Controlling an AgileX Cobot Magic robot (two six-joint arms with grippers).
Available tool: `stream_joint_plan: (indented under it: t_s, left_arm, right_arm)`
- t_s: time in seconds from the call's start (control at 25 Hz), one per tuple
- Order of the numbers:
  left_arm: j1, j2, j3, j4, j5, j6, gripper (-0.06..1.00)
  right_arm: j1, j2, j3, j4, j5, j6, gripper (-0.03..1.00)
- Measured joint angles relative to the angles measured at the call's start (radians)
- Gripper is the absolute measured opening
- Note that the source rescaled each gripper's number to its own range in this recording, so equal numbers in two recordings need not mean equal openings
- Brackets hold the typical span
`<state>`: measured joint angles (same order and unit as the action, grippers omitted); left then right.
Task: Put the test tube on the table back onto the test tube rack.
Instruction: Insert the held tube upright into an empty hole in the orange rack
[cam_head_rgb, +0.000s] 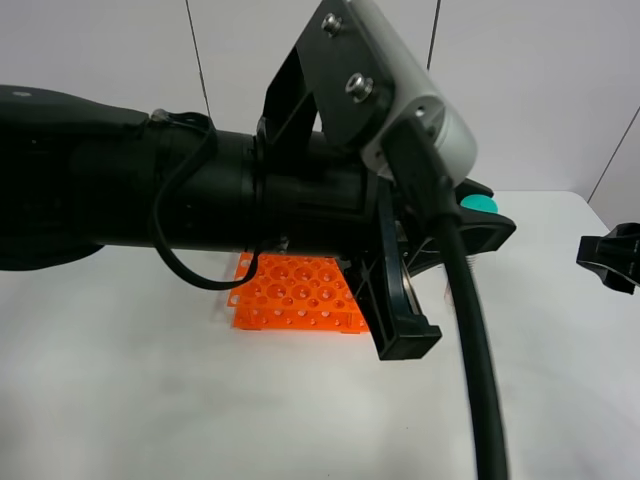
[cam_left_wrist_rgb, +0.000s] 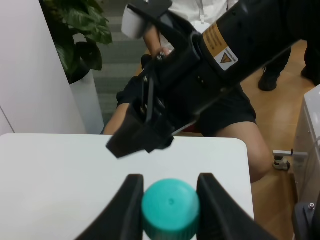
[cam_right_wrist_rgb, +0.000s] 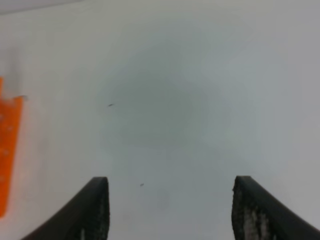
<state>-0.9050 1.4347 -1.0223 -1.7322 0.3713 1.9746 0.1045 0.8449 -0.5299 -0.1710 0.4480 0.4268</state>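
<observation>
The test tube shows its teal cap (cam_left_wrist_rgb: 170, 207) clamped between the two black fingers of my left gripper (cam_left_wrist_rgb: 170, 184), which is shut on it. From above, the cap (cam_head_rgb: 481, 205) sticks out of the left gripper (cam_head_rgb: 476, 226) at the end of the big black arm, up above the white table (cam_head_rgb: 150, 400) and to the right of the orange test tube rack (cam_head_rgb: 298, 294). The tube's body is mostly hidden. My right gripper (cam_right_wrist_rgb: 170, 210) stands open over bare table with nothing between its fingers; it sits at the far right edge (cam_head_rgb: 610, 258). The rack's edge (cam_right_wrist_rgb: 7, 150) shows in the right wrist view.
The left arm (cam_head_rgb: 150, 190) and its cable (cam_head_rgb: 470, 340) cover much of the overhead view and the rack's back part. The right arm (cam_left_wrist_rgb: 210, 65) crosses the left wrist view. A seated person (cam_left_wrist_rgb: 235, 125) and a potted plant (cam_left_wrist_rgb: 80, 35) are beyond the table's edge.
</observation>
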Motion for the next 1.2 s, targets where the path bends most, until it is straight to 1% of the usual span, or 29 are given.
stream_joint_plan:
  t_s: [0.08, 0.2, 0.32, 0.64, 1.0, 1.2]
  left_arm:
    - [0.0, 0.0, 0.0, 0.0, 0.0, 0.0, 0.0]
    - [0.0, 0.0, 0.0, 0.0, 0.0, 0.0, 0.0]
    - [0.0, 0.0, 0.0, 0.0, 0.0, 0.0, 0.0]
    - [0.0, 0.0, 0.0, 0.0, 0.0, 0.0, 0.0]
    - [0.0, 0.0, 0.0, 0.0, 0.0, 0.0, 0.0]
    - [0.0, 0.0, 0.0, 0.0, 0.0, -0.004, 0.0]
  right_arm:
    - [0.0, 0.0, 0.0, 0.093, 0.027, -0.062, 0.71]
    - [0.0, 0.0, 0.0, 0.123, 0.042, -0.108, 0.71]
    - [0.0, 0.0, -0.001, 0.111, 0.047, -0.113, 0.71]
    - [0.0, 0.0, -0.001, 0.035, 0.064, -0.117, 0.71]
    - [0.0, 0.0, -0.001, -0.005, 0.072, -0.116, 0.71]
    - [0.0, 0.0, -0.001, -0.055, 0.096, -0.087, 0.71]
